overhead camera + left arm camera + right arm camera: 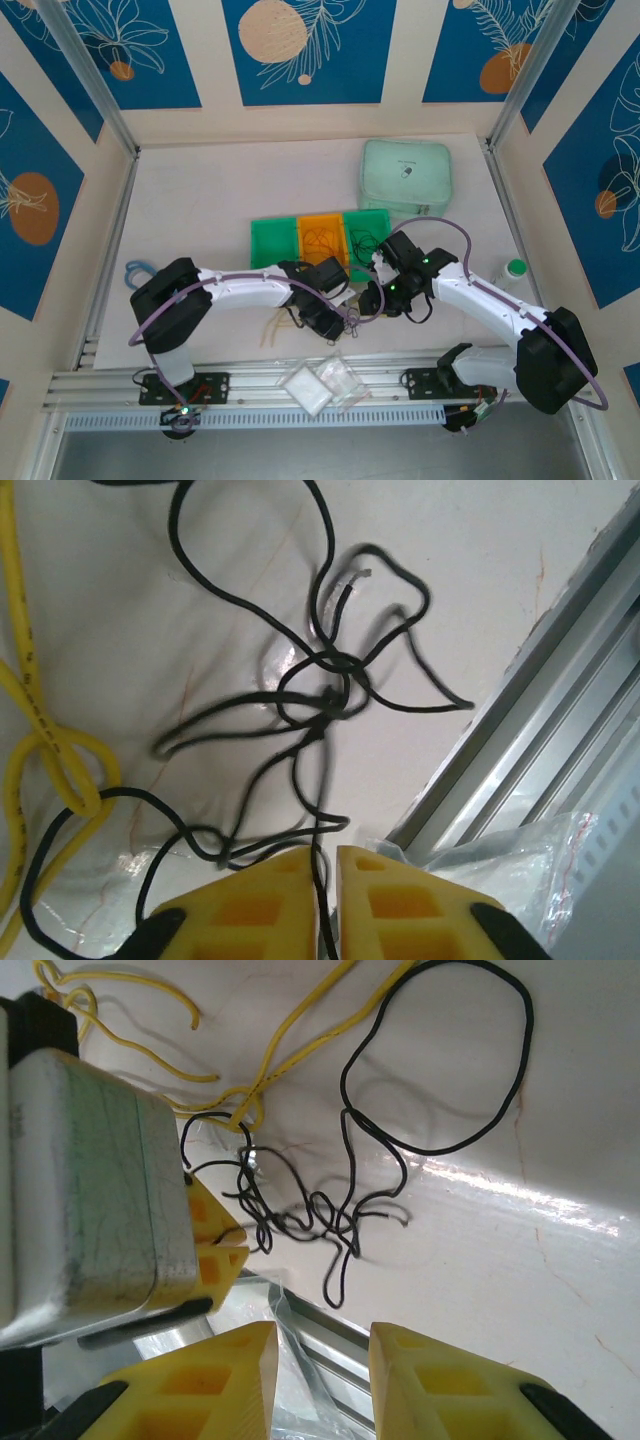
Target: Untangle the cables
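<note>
Beyond the left tool (335, 325) and the right tool (368, 305), the back wall (320, 118) is pale beige board set with blue panels (330, 45) bearing white leaf drawings and peach or orange discs. Like panels line the side walls (60, 250) flanking the tools. Slanted aluminium posts (85, 80) rise at the far corners. The white tabletop (200, 200) beneath both tools shines with glare. An aluminium rail (250, 378) runs just nearside of them.

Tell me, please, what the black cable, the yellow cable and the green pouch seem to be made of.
Black cable: thin wire in matte black insulation, probably plastic; it holds kinks and loops. Yellow cable: thicker, glossy plastic sheath with printed marks. Pouch: pale green, likely fabric, soft rounded edges; too small to be sure.
</note>
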Motion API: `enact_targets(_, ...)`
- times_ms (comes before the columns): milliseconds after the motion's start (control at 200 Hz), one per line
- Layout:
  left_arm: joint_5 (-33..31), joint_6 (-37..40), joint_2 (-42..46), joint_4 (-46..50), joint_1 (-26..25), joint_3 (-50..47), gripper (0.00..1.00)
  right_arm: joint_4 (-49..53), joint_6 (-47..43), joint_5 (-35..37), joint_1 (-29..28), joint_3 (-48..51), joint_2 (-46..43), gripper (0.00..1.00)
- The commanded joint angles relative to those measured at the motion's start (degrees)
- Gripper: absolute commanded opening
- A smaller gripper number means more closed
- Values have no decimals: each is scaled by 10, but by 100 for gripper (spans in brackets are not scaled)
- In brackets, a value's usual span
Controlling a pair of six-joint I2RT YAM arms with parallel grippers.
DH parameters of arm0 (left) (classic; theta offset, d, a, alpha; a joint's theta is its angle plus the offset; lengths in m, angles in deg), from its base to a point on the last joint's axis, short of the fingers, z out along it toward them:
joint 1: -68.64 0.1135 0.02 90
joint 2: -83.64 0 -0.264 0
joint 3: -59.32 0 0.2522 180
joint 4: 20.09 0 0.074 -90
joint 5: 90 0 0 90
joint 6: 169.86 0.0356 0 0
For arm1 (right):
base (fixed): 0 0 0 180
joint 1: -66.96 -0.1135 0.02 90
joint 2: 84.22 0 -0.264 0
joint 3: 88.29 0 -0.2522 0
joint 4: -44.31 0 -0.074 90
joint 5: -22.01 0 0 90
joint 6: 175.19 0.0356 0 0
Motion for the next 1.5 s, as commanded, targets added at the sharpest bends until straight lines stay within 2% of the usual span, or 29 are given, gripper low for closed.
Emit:
enact_targets(0, -19, 4, 6, 17, -6, 17, 0, -5, -7, -21, 3, 12, -7, 31)
enact_targets(360, 25, 26, 114, 51, 24, 49, 0, -77, 10, -54, 1, 37, -20, 31)
enact_targets(565, 32, 30, 161, 71, 31, 64, 0, -139, 21, -53, 1, 64, -61, 31)
enact_targets(760, 33, 31, 186, 79, 39, 63, 0, -201, 33, -84, 3, 85, -130, 33)
enact_targets(940, 17, 28, 210, 80, 50, 62, 0, -184, 42, -70, 18, 98, -173, 35)
enact_targets(1165, 25, 14, 242, 62, 73, 63, 0, -215, 54, -132, 18, 129, -180, 35)
enact_targets(1496, 41, 1, 246, 44, 86, 52, 0, -260, 81, -14, -72, 170, -264, 36)
